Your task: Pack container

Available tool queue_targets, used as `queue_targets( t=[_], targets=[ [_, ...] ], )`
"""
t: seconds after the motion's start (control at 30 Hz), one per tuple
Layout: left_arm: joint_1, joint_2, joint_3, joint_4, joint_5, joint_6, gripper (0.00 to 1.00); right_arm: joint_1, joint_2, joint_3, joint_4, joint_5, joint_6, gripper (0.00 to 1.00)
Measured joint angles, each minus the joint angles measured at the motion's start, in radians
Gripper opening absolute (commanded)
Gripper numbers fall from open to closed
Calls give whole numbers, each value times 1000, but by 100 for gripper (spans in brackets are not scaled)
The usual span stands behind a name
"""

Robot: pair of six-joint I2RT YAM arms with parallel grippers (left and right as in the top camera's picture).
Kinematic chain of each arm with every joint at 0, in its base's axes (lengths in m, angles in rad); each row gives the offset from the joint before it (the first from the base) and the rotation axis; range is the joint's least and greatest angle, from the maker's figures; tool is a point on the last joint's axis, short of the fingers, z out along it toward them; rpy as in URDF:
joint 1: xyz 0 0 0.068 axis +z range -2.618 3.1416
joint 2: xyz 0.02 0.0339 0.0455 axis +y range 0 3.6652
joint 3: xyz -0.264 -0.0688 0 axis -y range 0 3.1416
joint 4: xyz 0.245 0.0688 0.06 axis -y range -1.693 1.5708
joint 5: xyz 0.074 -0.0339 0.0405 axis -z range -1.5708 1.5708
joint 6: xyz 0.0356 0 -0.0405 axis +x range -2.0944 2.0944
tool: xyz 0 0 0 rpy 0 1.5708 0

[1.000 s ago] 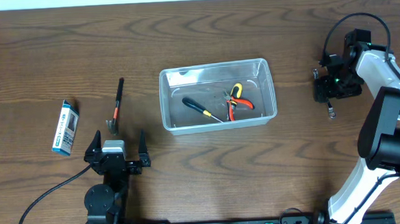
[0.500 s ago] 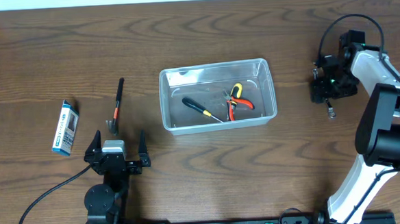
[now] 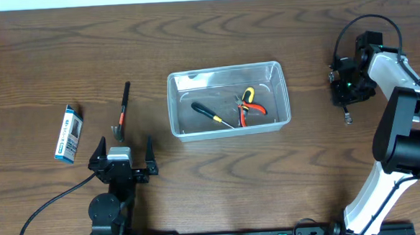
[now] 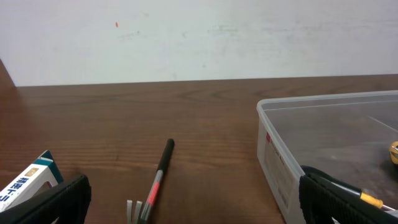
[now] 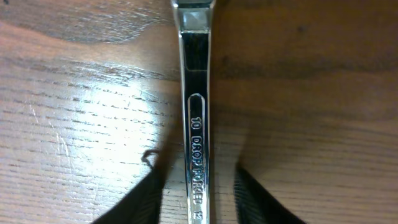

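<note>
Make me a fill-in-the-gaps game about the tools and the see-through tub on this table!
The screwdriver lies ____ the container.
The blue-and-white box lies on the table to the ____ of the container.
The right gripper has one finger on each side of the shiny ____.
Missing words: inside; left; wrench.

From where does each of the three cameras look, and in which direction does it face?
Overhead: fixed above the table, looking straight down; both arms show, with the left gripper, the right gripper and the container.
Left wrist: low over the table, facing level toward the container and a black-and-red tool; its fingers fill the bottom corners.
Right wrist: close above the table, looking down at a wrench between its fingers.
Shared: overhead and left wrist both show container and tool.
</note>
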Motion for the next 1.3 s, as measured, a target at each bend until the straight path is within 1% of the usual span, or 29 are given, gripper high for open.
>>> queue_targets(
  t=[0.07,0.37,0.57,0.7,0.8,1.0,1.1,1.3],
  targets=[
    [0,0,0,0,0,0,98,0,0,0,0,-1,2,26],
    [0,0,0,0,0,0,98,0,0,0,0,-2,2,19],
    [0,0,0,0,0,0,98,0,4,8,-11,-3,2,6],
    [0,0,0,0,0,0,98,0,11,22,-25,-3,4,5],
    [0,0,0,0,0,0,98,0,14,27,-31,-3,4,1],
    [0,0,0,0,0,0,98,0,35,67,-74,-3,6,1],
    [0,0,0,0,0,0,98,0,53,112,-111,-2,6,1],
    [0,0,0,0,0,0,98,6,58,263,-192,-2,6,1]
  ],
)
